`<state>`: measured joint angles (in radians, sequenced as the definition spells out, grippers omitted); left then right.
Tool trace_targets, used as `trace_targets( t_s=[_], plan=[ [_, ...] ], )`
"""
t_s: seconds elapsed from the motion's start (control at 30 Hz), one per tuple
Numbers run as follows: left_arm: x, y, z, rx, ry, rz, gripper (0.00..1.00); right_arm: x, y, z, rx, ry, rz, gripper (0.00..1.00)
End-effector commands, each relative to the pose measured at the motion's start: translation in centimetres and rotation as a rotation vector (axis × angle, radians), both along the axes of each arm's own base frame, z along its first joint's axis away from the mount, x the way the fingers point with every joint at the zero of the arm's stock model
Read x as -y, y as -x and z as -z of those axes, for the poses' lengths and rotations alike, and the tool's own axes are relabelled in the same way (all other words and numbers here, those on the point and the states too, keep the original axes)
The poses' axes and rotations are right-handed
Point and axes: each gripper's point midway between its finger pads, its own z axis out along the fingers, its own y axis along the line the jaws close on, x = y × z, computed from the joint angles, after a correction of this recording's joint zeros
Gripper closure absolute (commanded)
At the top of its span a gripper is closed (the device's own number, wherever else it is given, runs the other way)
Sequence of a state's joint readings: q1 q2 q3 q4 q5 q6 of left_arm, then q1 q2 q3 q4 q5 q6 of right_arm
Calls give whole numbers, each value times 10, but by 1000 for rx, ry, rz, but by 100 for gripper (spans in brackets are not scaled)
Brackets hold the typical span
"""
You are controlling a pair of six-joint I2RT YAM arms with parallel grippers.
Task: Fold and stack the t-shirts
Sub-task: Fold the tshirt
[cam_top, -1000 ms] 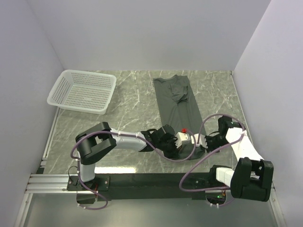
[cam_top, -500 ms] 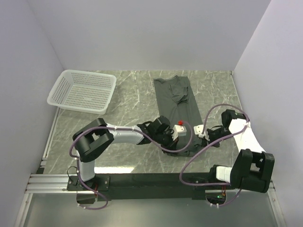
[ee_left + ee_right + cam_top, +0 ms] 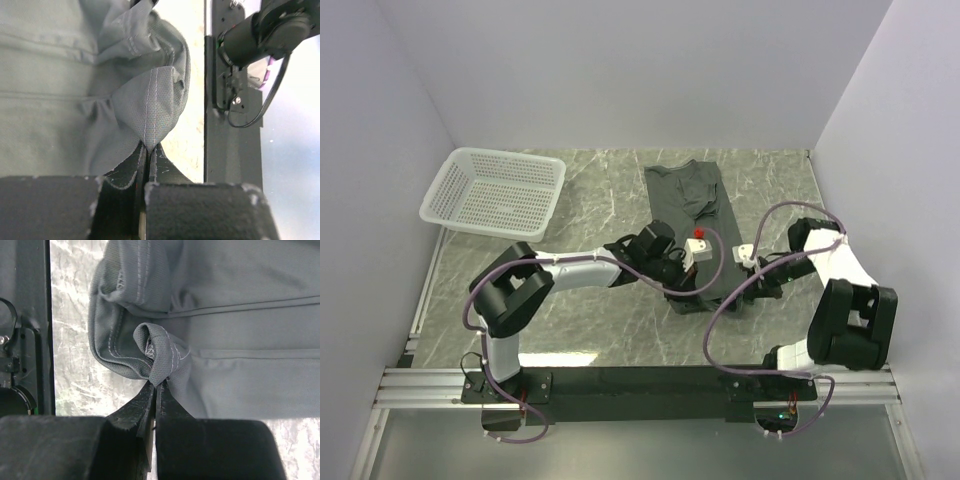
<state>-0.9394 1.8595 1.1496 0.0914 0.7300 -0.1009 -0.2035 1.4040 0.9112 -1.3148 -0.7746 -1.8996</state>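
The left fingers [image 3: 122, 172] are pressed together on a stitched corner of the dark grey-green t-shirt [image 3: 55, 95], and a peak of hem stands up out of the pinch. The right fingers [image 3: 132, 410] pinch a curled fold of the same hem, a little to the right of the left pair, with bunched cloth hanging between the two pinches. From the fingers the t-shirt runs away as a narrow lengthwise strip on the marbled bench [image 3: 590, 215]. Its round neck lies at the end farthest from them, near the back wall [image 3: 620, 70]. Behind the fingers, bare bench reaches back to the black rail [image 3: 620, 382] that carries the arm bases. Outward of the right fingers only a thin band of bench remains before the right side wall [image 3: 890, 150], and a purple cable [image 3: 708, 338] loops low just beside them. Outward of the left fingers a broad stretch of bench leads to a white mesh basket [image 3: 552, 200], which sits well apart from them toward the far left corner with its perforated floor in plain view.
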Motion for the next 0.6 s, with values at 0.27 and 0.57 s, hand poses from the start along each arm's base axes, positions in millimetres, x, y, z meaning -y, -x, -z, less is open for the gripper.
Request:
trace_targets(
  t_s=[0.27,0.57],
  plan=[
    [4,-53,-36,-7,86,-32,99,-1,-60,-26,-71,-73,147,100],
    [-6,-103,-30,-33,73,-101,99,-3,-112,-30,-90,-50,215,100]
  ],
)
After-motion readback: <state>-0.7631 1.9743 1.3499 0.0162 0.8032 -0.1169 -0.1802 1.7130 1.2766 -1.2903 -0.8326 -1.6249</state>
